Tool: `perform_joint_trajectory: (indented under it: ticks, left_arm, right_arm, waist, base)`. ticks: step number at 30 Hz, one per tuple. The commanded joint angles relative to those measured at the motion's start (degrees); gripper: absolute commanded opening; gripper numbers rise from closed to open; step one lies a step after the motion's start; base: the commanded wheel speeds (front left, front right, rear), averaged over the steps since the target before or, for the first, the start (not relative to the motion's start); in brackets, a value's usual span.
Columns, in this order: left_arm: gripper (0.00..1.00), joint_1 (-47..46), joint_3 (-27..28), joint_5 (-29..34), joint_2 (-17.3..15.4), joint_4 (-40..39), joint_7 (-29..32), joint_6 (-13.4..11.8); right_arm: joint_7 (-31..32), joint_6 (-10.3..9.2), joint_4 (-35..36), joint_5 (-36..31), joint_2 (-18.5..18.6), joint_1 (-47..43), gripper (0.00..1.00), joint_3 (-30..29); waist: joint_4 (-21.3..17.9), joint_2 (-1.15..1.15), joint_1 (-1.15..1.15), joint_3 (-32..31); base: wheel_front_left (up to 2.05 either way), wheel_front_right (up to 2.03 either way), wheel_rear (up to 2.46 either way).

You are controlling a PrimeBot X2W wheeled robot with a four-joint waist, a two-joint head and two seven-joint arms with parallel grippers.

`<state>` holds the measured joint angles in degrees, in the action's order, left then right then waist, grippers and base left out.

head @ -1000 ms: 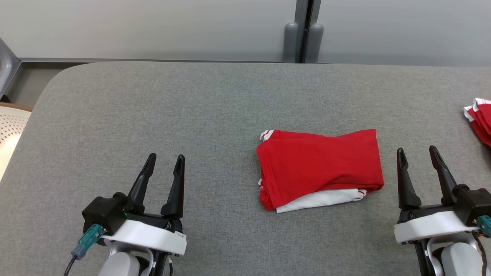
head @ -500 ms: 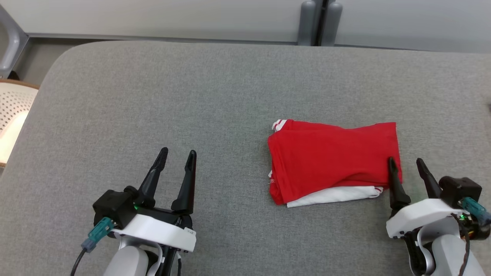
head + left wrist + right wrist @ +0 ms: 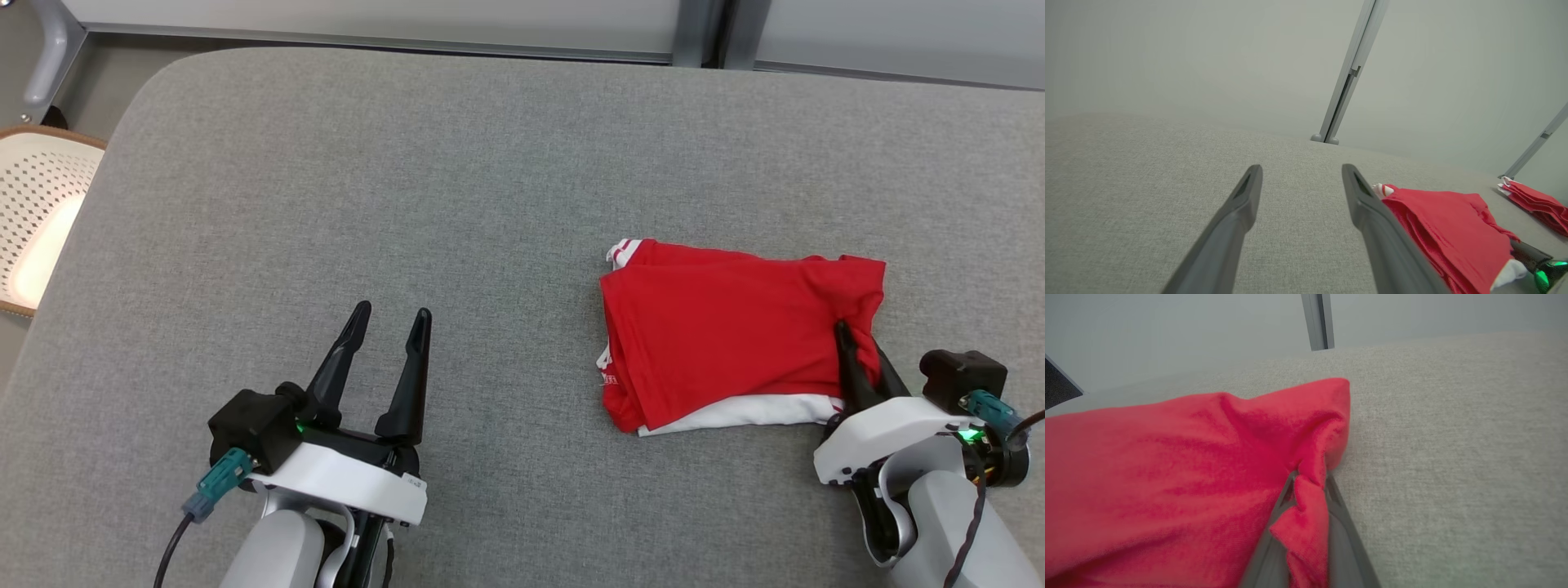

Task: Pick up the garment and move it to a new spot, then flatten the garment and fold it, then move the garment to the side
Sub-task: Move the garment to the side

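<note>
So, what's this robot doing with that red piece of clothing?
The robot's right hand is pinched shut on the right edge of a folded red garment, bunching the cloth there. The garment lies on the grey table, not yet lifted. The left hand hovers open off to the garment's left, holding nothing. It looks ready to move the folded garment aside.

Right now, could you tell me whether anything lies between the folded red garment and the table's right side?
Nothing visible: the right gripper pinches the garment's right edge, with bare table beyond; another red garment lies farther off.
</note>
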<state>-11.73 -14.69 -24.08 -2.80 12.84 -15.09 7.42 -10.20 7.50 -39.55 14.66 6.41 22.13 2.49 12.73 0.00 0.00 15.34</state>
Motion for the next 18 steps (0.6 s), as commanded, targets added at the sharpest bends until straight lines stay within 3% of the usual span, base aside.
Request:
perform_joint_trajectory:
  ticks: [1, 11, 18]
  left_arm:
    - [1.00, -0.9, 0.2, -0.3, -0.2, 0.0, -0.1, 0.1]
    - [1.00, -0.4, 0.4, 0.4, -0.2, -1.3, -0.1, 0.1]
    - [1.00, -2.7, -0.3, 1.7, -0.2, -3.0, -0.1, 0.1]
  right_arm:
    - [-0.6, -0.02, -1.3, -0.4, 0.6, 0.2, 0.00, 0.7]
    - [-4.6, -0.02, 2.2, -10.8, 5.9, 4.9, 0.00, 5.5]
    - [-4.1, -0.03, 6.0, -15.1, 14.4, 10.2, 0.00, 12.0]
  waist:
    - [-0.3, 0.00, 0.00, -0.5]
    - [-6.6, 0.00, 0.00, -1.6]
    - [-13.3, 0.00, 0.00, 1.5]
  base:
    - [0.00, 0.00, 0.00]
    - [0.00, 0.00, 0.00]
    - [0.00, 0.00, 0.00]
